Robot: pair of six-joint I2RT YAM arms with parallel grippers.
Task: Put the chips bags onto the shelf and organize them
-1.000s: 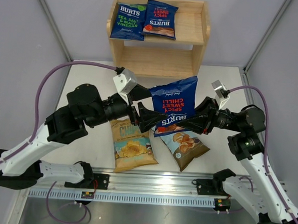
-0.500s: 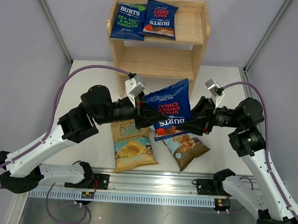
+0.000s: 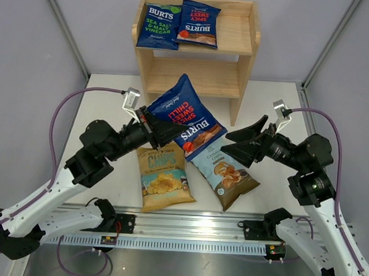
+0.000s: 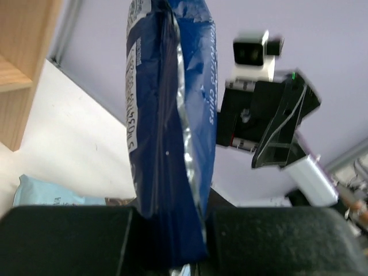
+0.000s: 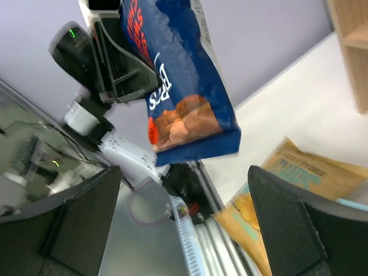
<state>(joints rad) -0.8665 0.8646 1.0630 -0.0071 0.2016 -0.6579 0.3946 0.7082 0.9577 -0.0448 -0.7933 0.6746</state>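
A: Status?
B: left fingers [image 3: 159, 130] are clamping the Burts Spicy Sweet Chilli bag [image 3: 185, 116] by one edge. It's hanging tilted, off the counter [image 3: 273, 99], between the two sets of fingers. right fingers [image 3: 252, 125] are spread wide, gripping nothing, just beside the bag's low corner.
A: Target?
B: I'm reading it as the top tier of the shelf [image 3: 234, 34], ahead of and above the left fingers. Sea Salt & Malt Vinegar bag [image 3: 158, 26] and a shelved Spicy Sweet Chilli bag [image 3: 200, 24] are lying there side by side. The bare slot is sitting on the right-fingers side of them.
A: Execution?
B: It's an edge grip on crinkly foil, so I'm expecting sway. I'm suggesting going slow, carrying it high so the low corner is clearing the side panel, and laying it flat.
A: Surroundings?
B: White matte counter. Tan Chips bag [image 3: 164, 180] is lying below the left fingers, light-blue bag [image 3: 227, 174] below the gap. Grey walls are closing in around the fingers.
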